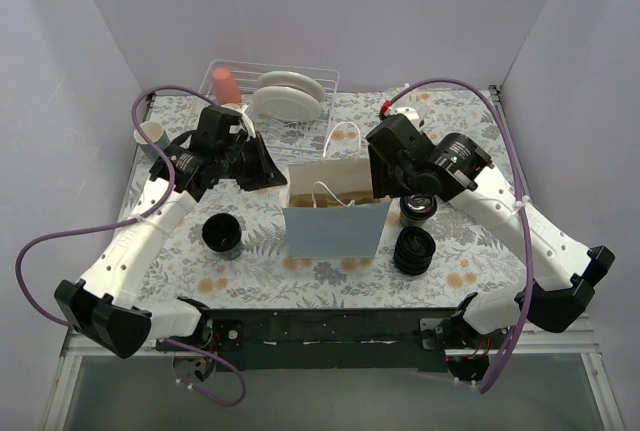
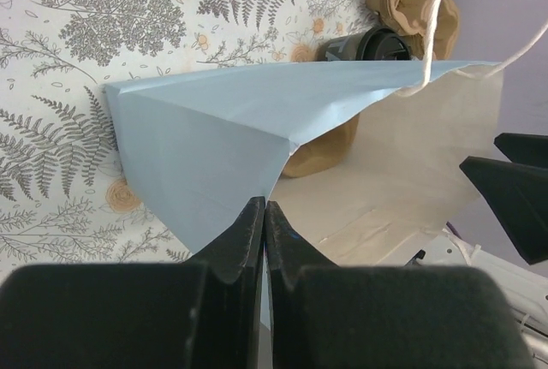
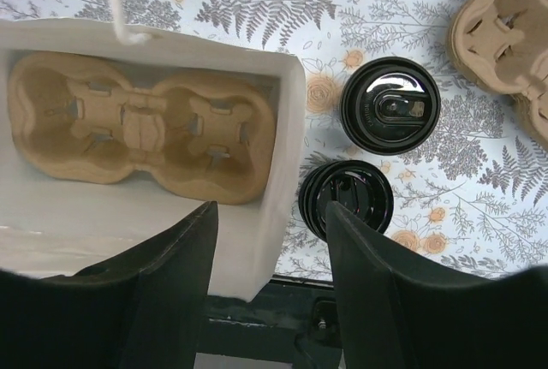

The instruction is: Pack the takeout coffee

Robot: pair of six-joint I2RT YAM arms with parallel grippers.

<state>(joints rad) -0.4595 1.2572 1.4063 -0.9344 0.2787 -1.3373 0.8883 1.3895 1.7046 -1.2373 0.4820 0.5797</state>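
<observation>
The takeout coffee (image 3: 390, 105), a black cup with a shiny lid, stands on the table just right of the blue paper bag (image 1: 335, 223); it also shows in the top view (image 1: 418, 208). My left gripper (image 2: 265, 215) is shut on the bag's left rim and holds it open. My right gripper (image 3: 270, 211) is open above the bag's right wall (image 3: 287, 155), one finger over the inside and one over the outside. It holds nothing. A brown cup carrier (image 3: 137, 129) lies in the bag's bottom.
A ribbed stack of black lids (image 3: 347, 200) sits in front of the coffee. A lidless black cup (image 1: 222, 234) stands left of the bag. Spare brown carriers (image 3: 505, 35) lie to the right. A dish rack (image 1: 300, 79) with plates stands at the back.
</observation>
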